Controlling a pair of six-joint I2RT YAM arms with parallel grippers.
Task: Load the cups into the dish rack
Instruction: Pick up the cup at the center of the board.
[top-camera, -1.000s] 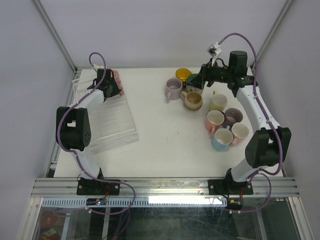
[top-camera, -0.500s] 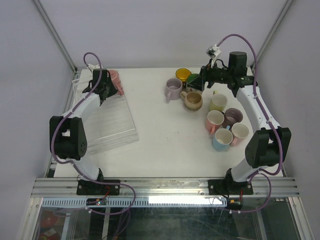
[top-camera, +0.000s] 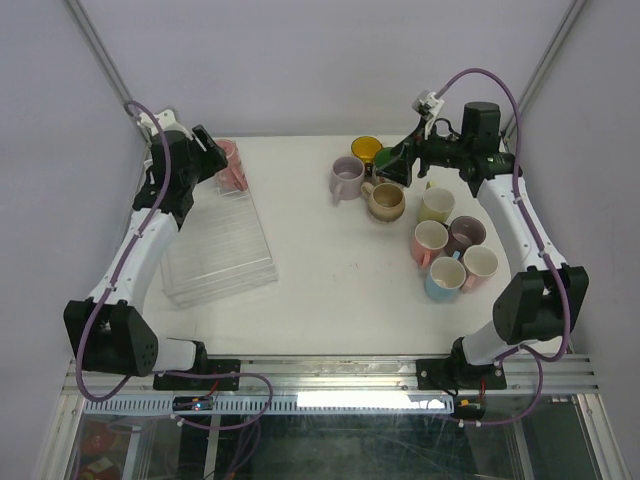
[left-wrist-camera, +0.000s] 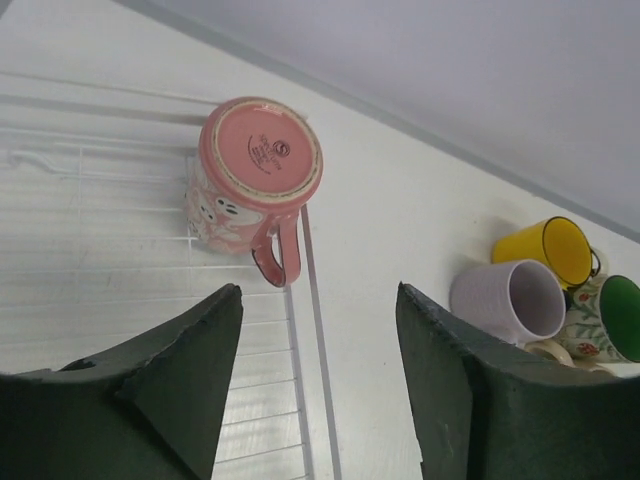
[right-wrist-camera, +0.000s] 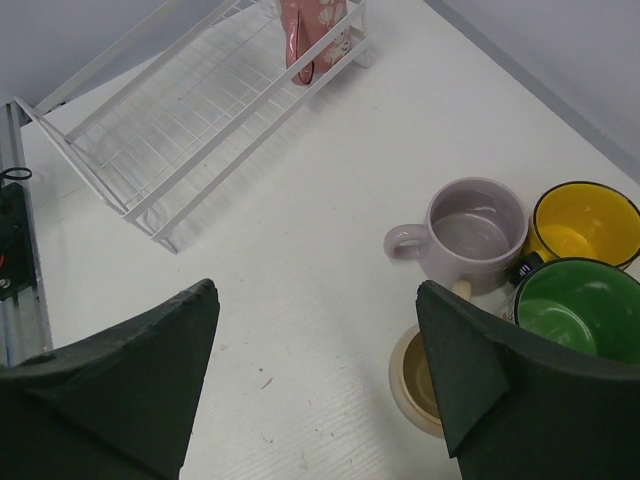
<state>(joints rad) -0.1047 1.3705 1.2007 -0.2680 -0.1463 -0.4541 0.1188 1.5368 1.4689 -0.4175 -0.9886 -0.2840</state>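
- Left tool (left-wrist-camera: 319, 292): released, jaws apart, nothing between them.
- Pink cup (left-wrist-camera: 255, 175): base showing, seated at the far end of the dish rack (top-camera: 215, 250), upper left of the top view.
- Right tool (right-wrist-camera: 315, 288): released, empty, near the green cup (right-wrist-camera: 580, 310).
- Other cups (top-camera: 431, 238): grouped on the desk (top-camera: 310, 270), right side.

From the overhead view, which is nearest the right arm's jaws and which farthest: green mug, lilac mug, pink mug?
1. green mug, right beside them.
2. lilac mug, just left of it.
3. pink mug, far left in the dish rack.
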